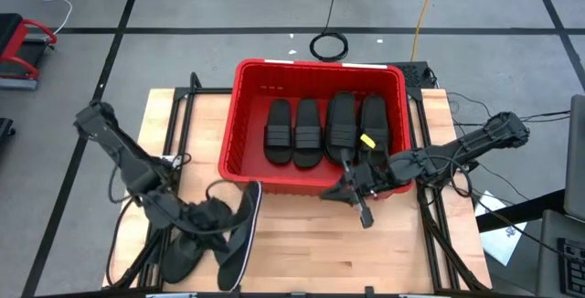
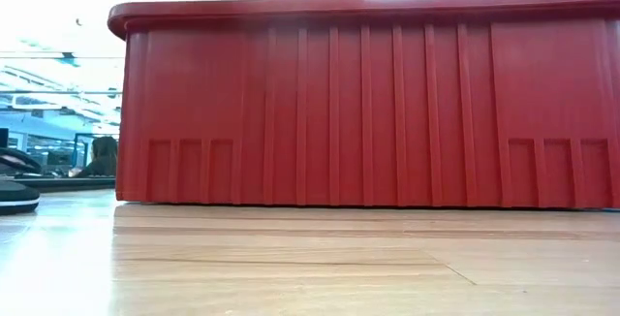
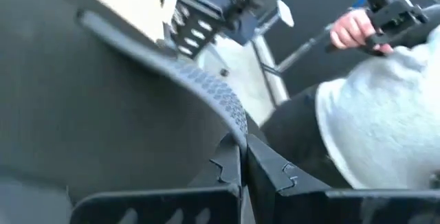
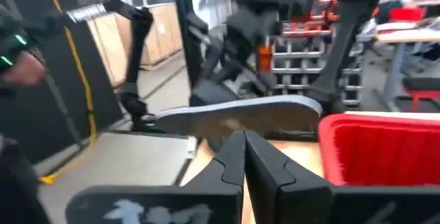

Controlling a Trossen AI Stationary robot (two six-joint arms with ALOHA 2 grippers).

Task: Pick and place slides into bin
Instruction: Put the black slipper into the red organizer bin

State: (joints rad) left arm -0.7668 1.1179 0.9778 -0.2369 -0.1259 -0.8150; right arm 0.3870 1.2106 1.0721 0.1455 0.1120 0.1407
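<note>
High view: your left gripper (image 1: 222,218) grasps one tilted slide (image 1: 241,234); right gripper (image 1: 358,202) clenched, empty, beside bin (image 1: 239,115).

wooden table (image 1: 311,252), red bin (image 1: 239,124) on it (slides (image 1: 183,257) beside)

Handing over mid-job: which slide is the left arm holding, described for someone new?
Start at the red bin. On the wooden table off its front left corner, the left gripper pinches one slide. Unlike the slide lying flat beside it, this one is tipped on edge.
</note>
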